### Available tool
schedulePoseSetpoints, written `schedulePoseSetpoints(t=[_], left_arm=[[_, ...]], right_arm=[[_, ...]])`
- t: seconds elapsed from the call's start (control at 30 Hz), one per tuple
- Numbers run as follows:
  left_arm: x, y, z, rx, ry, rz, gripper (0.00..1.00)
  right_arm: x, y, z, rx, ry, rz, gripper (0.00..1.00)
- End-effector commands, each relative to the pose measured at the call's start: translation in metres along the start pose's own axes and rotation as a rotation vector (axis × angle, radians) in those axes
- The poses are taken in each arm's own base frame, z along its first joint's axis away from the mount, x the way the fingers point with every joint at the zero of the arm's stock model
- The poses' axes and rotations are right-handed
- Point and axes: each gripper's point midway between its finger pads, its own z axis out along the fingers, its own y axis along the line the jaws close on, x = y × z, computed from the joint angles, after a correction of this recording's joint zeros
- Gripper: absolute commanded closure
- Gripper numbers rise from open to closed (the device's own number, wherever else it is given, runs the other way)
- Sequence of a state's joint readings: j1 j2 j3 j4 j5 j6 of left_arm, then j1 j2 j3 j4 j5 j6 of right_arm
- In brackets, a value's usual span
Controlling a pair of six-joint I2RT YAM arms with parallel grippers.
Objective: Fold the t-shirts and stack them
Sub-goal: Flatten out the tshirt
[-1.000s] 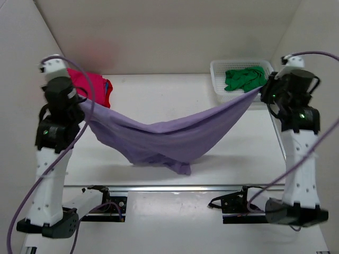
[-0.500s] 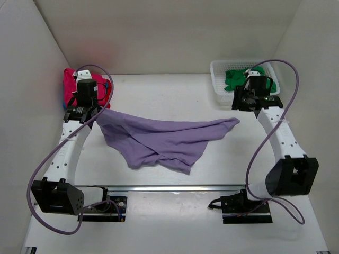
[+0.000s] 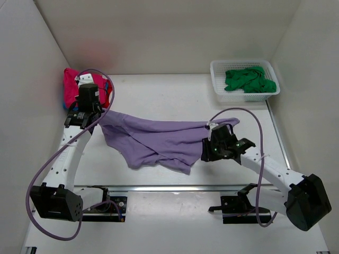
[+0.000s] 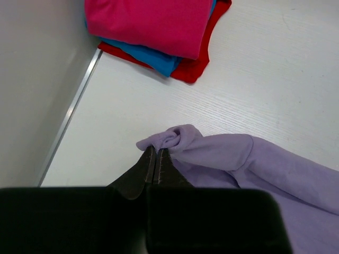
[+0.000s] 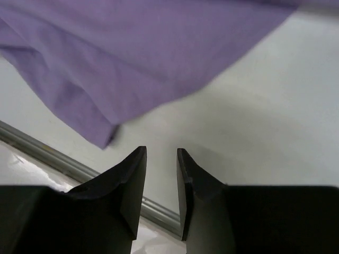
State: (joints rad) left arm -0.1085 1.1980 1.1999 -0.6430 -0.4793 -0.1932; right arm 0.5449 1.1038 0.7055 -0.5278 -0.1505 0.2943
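Observation:
The lilac purple t-shirt (image 3: 159, 140) lies crumpled across the middle of the table. My left gripper (image 4: 157, 150) is shut on its bunched left corner (image 4: 172, 138), well above the table. A folded stack sits at the far left: magenta pink (image 4: 148, 21) on top, blue (image 4: 145, 55) under it, red (image 4: 198, 61) at the bottom. The green t-shirt (image 3: 249, 80) lies in the basket. My right gripper (image 5: 161, 153) hangs open and empty over bare table, just off the lilac shirt's lower right edge (image 5: 100, 132).
A white lattice basket (image 3: 217, 79) stands at the back right. A metal rail (image 3: 175, 186) runs along the table's near edge, close below my right gripper. White walls close in on the left, back and right.
Both arms came down and the stretched lilac shirt dropped onto the table. My right gripper let go of its right end, then swung down to the shirt's near right edge.

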Motion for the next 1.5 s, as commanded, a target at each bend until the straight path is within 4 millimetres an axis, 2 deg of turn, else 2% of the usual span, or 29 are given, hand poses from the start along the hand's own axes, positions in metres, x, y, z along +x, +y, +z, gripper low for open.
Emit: schedulePoseSetpoints(t=[0.0, 0.1, 0.23, 0.3, 0.33, 0.4, 0.53, 0.6, 0.63, 0.73, 0.8, 0.83, 0.87, 0.93, 1.07, 1.1, 1.2, 1.3, 1.4, 1.43, 1.47], left_arm=[[-0.01, -0.006, -0.014, 0.052, -0.053, -0.047, 1.0], [-0.008, -0.01, -0.016, 0.074, -0.048, -0.048, 1.0], [-0.007, -0.013, -0.015, 0.081, -0.046, -0.049, 1.0], [-0.006, -0.013, -0.015, 0.079, -0.042, -0.053, 1.0], [-0.003, -0.013, -0.015, 0.082, -0.038, -0.048, 1.0], [-0.006, -0.013, -0.015, 0.081, -0.044, -0.056, 1.0], [-0.005, -0.015, -0.014, 0.086, -0.042, -0.054, 1.0], [-0.007, -0.013, -0.015, 0.085, -0.047, -0.056, 1.0], [-0.006, -0.015, -0.015, 0.09, -0.045, -0.055, 1.0], [-0.004, -0.015, -0.013, 0.091, -0.041, -0.055, 1.0], [-0.005, -0.015, -0.013, 0.091, -0.046, -0.056, 1.0], [-0.003, -0.018, -0.013, 0.098, -0.039, -0.055, 1.0], [0.001, -0.016, -0.011, 0.09, -0.028, -0.051, 1.0], [-0.002, -0.016, -0.013, 0.094, -0.041, -0.055, 1.0], [0.001, -0.014, -0.014, 0.09, -0.035, -0.051, 1.0], [-0.002, -0.014, -0.015, 0.094, -0.045, -0.058, 1.0], [0.0, -0.018, -0.014, 0.103, -0.035, -0.057, 1.0], [-0.002, -0.017, -0.016, 0.102, -0.035, -0.048, 1.0], [-0.018, -0.013, -0.023, 0.097, -0.067, -0.041, 1.0], [-0.029, -0.011, -0.025, 0.088, -0.093, -0.042, 1.0], [-0.048, -0.008, -0.034, 0.099, -0.141, -0.054, 1.0]], right_arm=[[-0.003, 0.031, 0.007, -0.129, -0.084, 0.132, 0.73], [0.002, 0.044, 0.017, -0.178, -0.084, 0.133, 0.71], [0.014, 0.073, 0.026, -0.218, -0.036, 0.057, 0.68], [0.017, 0.076, 0.032, -0.199, -0.025, 0.045, 0.6], [0.019, 0.077, 0.037, -0.187, -0.013, 0.043, 0.56], [0.021, 0.074, 0.043, -0.153, -0.018, 0.049, 0.54], [0.021, 0.058, 0.053, -0.073, -0.047, 0.079, 0.49], [0.027, 0.05, 0.059, -0.054, -0.036, 0.098, 0.44], [0.02, 0.048, 0.06, -0.058, -0.057, 0.107, 0.4], [0.018, 0.047, 0.067, -0.077, -0.05, 0.111, 0.4], [0.015, 0.047, 0.072, -0.067, -0.034, 0.098, 0.44], [0.014, 0.049, 0.073, -0.069, -0.029, 0.099, 0.53], [0.013, 0.052, 0.076, -0.068, -0.018, 0.089, 0.58], [0.015, 0.055, 0.077, -0.069, -0.003, 0.083, 0.72], [0.011, 0.061, 0.075, -0.095, -0.018, 0.085, 0.88], [0.011, 0.061, 0.073, -0.096, -0.018, 0.088, 0.99], [-0.001, 0.052, 0.063, -0.051, -0.041, 0.056, 0.99], [-0.027, 0.053, 0.043, -0.045, -0.098, 0.001, 1.0], [-0.079, 0.063, -0.003, -0.099, -0.223, -0.065, 1.0], [-0.089, 0.062, -0.018, -0.107, -0.25, -0.089, 1.0], [-0.108, 0.061, -0.039, -0.109, -0.295, -0.118, 1.0]])
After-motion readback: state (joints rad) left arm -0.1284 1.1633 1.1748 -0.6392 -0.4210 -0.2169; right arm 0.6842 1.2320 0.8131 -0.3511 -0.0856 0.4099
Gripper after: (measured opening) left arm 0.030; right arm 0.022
